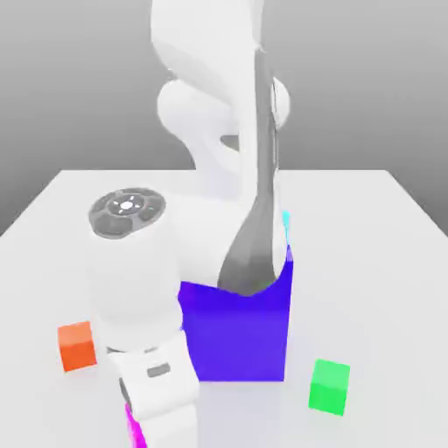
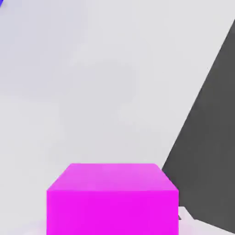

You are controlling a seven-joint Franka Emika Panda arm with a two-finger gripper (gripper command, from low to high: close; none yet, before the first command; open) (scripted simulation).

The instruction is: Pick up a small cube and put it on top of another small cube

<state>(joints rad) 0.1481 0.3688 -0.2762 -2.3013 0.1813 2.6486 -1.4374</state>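
The small cube (image 2: 112,199) is bright magenta and sits close up in the hand view, held above the white table (image 2: 92,69). In the exterior view only a magenta sliver of the small cube (image 1: 132,423) shows under the white hand, near the table's front edge. My gripper (image 1: 144,429) is down over it and shut on it. The hand hides most of the cube in that view.
A big blue-purple block (image 1: 249,337) stands just to the exterior view's right of the hand. An orange cube (image 1: 77,346) lies to its left and a green cube (image 1: 329,386) to its right. A cyan sliver (image 1: 285,219) peeks out behind the arm.
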